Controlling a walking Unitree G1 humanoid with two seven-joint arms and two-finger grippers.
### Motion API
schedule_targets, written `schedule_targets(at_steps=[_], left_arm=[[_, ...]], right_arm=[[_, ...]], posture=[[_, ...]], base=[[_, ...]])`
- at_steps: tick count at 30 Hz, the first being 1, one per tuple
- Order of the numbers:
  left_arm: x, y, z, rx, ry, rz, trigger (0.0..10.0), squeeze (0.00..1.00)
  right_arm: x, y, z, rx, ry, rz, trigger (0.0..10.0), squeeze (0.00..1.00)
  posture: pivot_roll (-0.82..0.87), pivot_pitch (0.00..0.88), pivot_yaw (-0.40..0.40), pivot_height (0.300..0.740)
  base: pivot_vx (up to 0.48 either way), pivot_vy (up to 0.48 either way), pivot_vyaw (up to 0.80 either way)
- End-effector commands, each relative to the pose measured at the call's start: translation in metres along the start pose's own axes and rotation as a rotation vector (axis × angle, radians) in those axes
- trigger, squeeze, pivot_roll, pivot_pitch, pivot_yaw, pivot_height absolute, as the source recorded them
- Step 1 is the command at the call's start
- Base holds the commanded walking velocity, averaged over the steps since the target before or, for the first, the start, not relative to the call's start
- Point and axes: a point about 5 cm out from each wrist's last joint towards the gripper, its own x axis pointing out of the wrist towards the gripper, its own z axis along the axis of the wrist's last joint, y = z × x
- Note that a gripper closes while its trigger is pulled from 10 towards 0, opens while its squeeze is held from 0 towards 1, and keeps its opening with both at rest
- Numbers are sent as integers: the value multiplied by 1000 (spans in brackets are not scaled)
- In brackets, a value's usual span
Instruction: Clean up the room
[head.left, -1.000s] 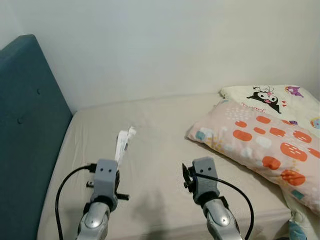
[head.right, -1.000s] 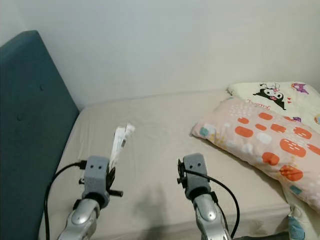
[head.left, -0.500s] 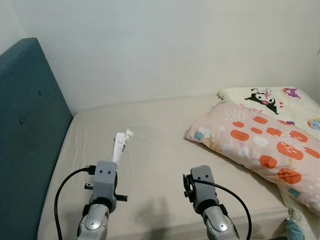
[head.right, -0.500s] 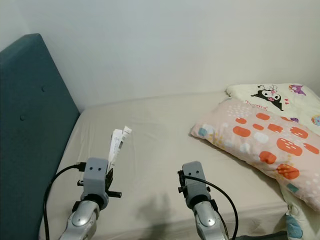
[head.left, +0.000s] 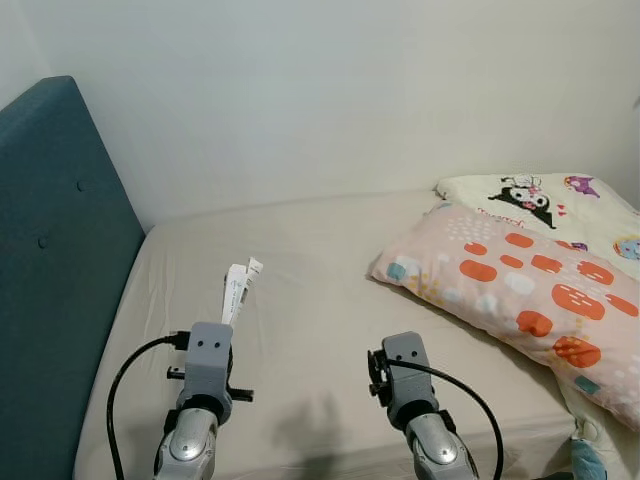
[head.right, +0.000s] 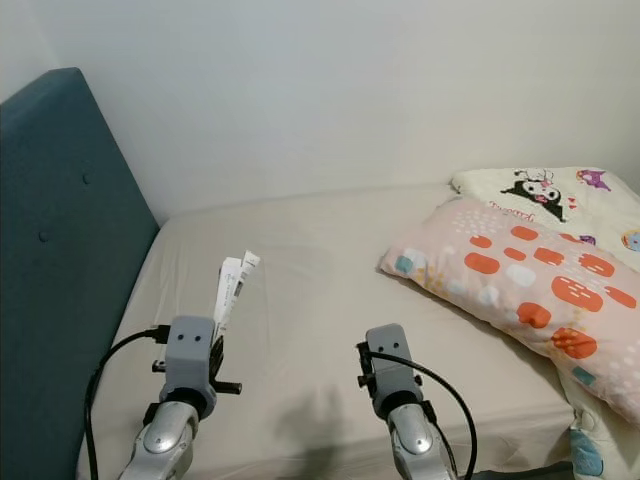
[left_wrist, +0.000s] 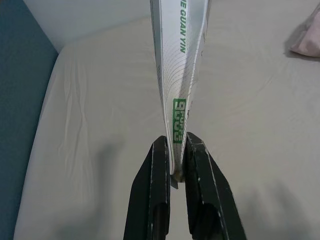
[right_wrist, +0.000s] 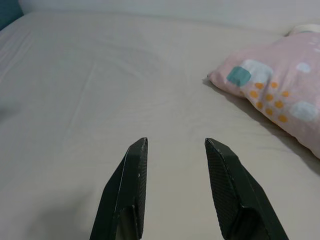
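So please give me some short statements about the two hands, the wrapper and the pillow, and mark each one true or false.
1. The left hand is shut on a white wrapper with green print. True.
2. The right hand holds the pink pillow. False: its fingers are open and hold nothing, above the beige bed sheet.
3. The wrapper lies flat on the sheet. False: it stands up from the left hand.
4. A teal headboard is on the robot's left. True.

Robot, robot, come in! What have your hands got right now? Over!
Left hand shut on white wrapper, held above the bed. Right hand open, holding nothing. Pink pillow off to the right, not blocking.
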Motion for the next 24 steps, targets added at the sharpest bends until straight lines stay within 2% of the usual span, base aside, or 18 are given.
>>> schedule_targets(at_steps=[1,18,24], left_arm=[[-3,1,-4,5,6,2,10000,0],[-3,-1,-2,3,1,0,10000,0],[-3,1,-2,6,0,2,10000,0]], right_arm=[[0,2,-1,10,-1,7,10000,0],[1,2,1,7,-10,18,10000,0],[1,2,2,1,-16,30,10000,0]], posture=[[-24,59,-16,740],[-24,62,-19,740],[-24,65,-22,740]], base=[[0,0,0],[0,0,0],[0,0,-750]])
